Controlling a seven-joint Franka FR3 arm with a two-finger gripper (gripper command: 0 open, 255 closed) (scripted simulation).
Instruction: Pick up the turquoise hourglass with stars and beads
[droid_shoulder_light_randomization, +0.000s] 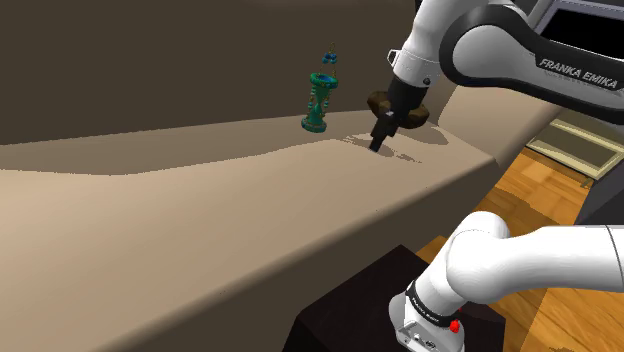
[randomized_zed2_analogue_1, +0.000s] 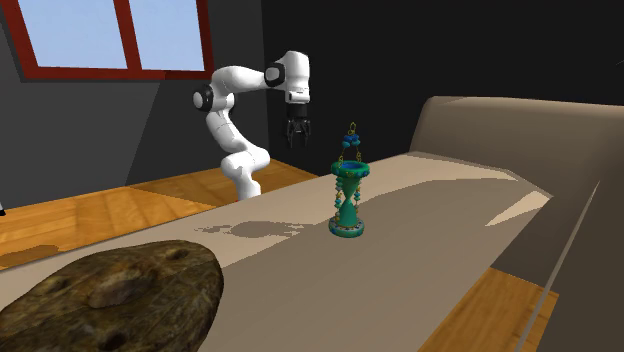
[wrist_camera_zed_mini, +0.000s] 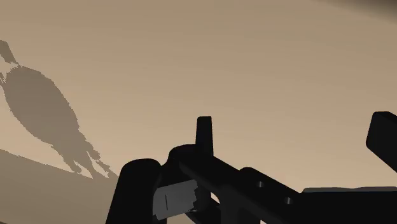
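Over on the left, hourglass: turquoise hourglass (droid_shoulder_light_randomization: 320, 100) stands upright on the beige sofa (droid_shoulder_light_randomization: 200, 220), with little beads strung up top, nothing touching it.
Sofa: plain tan seat, with the backrest rising behind the hourglass in the shoulder view.
End effector: the all-black end effector (droid_shoulder_light_randomization: 378, 140) hangs to the right of the hourglass in the shoulder view, clear of it, pointing down low over the seat.
Fingers: spread apart with nothing between them. The wrist view shows one finger (wrist_camera_zed_mini: 203, 133) well away from the other, with bare tan surface beyond.
Shadow: a lumpy dark shadow (wrist_camera_zed_mini: 44, 114) lies on the seat, off to one side of the end effector in the wrist view.
Brown lump: a rough, rock-looking thing (droid_shoulder_light_randomization: 410, 112) sits just behind the end effector.
Arm: the white arm (droid_shoulder_light_randomization: 480, 45) reaches in from the right.
Stand: dark box (droid_shoulder_light_randomization: 350, 310) at the lower right.
Floor: wooden floor (droid_shoulder_light_randomization: 540, 190) at the far right.
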